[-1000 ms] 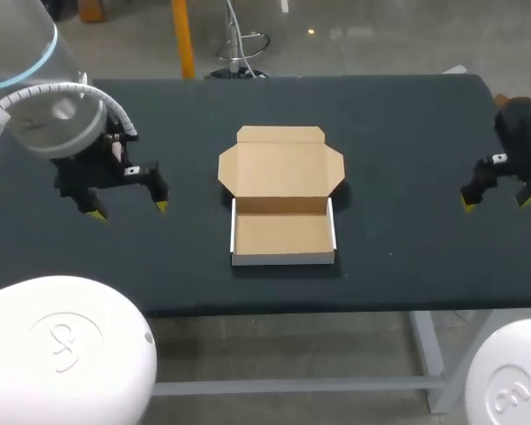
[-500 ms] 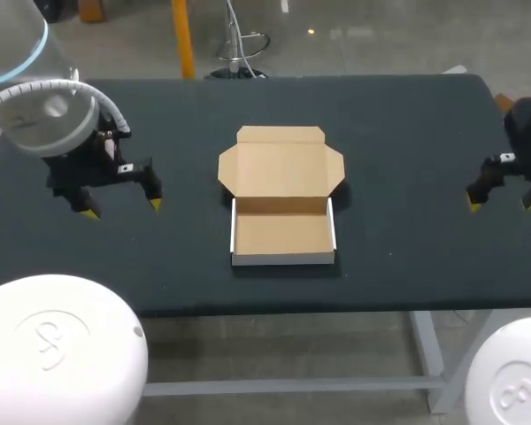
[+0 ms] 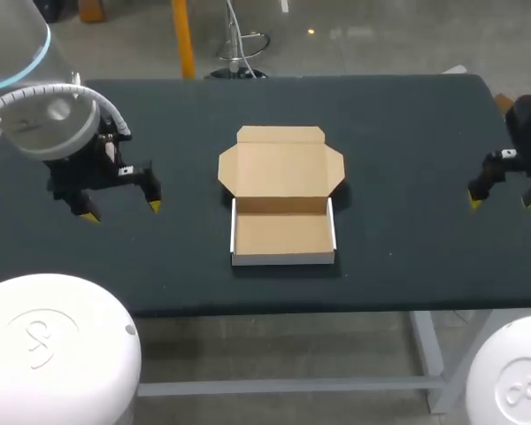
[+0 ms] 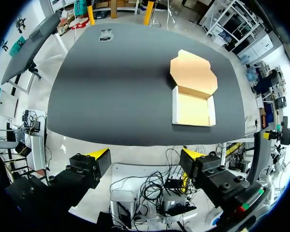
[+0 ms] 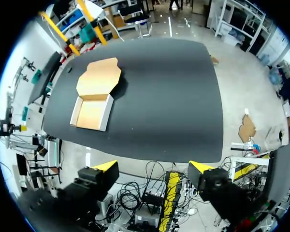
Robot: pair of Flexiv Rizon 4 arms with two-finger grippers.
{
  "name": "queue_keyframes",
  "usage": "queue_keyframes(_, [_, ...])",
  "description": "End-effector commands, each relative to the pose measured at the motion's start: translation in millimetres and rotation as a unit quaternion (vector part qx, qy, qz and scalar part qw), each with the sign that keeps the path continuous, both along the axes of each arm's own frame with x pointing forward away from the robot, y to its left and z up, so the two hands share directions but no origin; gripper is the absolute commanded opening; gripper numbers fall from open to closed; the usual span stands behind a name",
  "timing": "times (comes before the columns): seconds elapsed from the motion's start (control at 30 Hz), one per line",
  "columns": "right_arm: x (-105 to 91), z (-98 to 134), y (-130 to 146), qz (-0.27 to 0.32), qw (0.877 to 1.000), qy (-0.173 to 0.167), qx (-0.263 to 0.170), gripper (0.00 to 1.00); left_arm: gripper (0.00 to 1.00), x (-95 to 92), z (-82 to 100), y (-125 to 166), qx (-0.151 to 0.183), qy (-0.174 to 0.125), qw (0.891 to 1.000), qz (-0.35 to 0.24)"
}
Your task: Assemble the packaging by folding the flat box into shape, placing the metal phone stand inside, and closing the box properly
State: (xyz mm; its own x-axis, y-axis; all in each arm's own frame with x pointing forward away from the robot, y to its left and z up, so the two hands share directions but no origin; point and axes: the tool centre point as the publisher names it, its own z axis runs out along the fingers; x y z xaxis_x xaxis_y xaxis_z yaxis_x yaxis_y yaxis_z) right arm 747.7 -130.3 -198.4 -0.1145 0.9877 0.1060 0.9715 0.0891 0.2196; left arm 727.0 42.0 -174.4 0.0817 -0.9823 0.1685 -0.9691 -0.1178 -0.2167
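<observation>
Brown cardboard box [image 3: 282,195], lid open, sits center frame; left gripper [image 3: 122,211] and right gripper [image 3: 503,203] flank it, fingers apart.

No words or numbers are showing legibly in any view. The cardboard box [image 3: 283,199], lying at the middle of the worktop [image 3: 407,133], is presenting only plain brown and white faces. The white arm housings [image 3: 57,350] below the worktop's near edge are carrying an embossed round emblem, its letters unreadable.
</observation>
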Motion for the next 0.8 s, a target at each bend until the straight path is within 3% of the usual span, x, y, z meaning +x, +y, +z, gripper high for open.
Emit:
queue_keyframes(0.03, [-0.8, 2.4, 0.4, 0.0, 1.0, 0.002, -0.001, 1.0, 1.0, 6.3, -10.0, 1.0, -0.001, 0.004, 1.0, 0.001])
queue_keyframes(0.8, [-0.8, 2.4, 0.4, 0.0, 1.0, 0.002, -0.001, 1.0, 1.0, 37.0, -63.3, 25.6, -0.01, 0.004, 1.0, 0.012])
